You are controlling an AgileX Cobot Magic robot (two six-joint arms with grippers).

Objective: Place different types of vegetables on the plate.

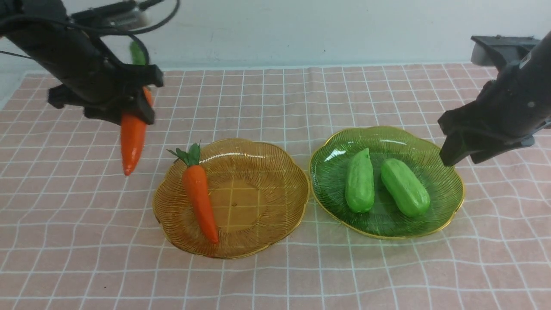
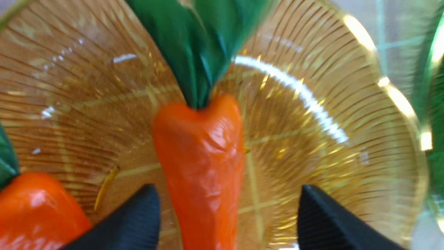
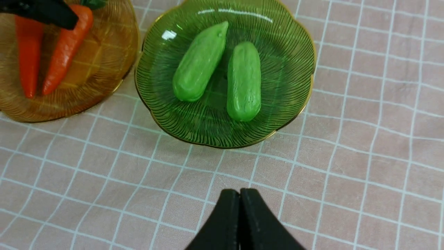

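my left gripper [image 2: 227,189] wide, carrot [image 1: 131,137] between fingers [image 2: 138,215], lying on amber plate [image 1: 258,185], tip toward me, second carrot [image 1: 200,193] on it, tip toward me, two cucumbers [image 1: 359,183] [image 1: 404,187] on green plate [image 1: 387,142], right gripper [image 3: 240,194] pinched shut, empty

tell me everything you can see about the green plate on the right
The translucent green glass-like plate is shallow and round, with a scalloped edge, a thin gold rim and fine ribs fanning from the middle. It sits flat on the pink checked cloth, right of the amber ribbed plate, rims so close that contact cannot be told. A pointed light-green bumpy toy cucumber and a blunt-ended cucumber lie side by side in it. The shut right claw hangs near it, apparently clear.
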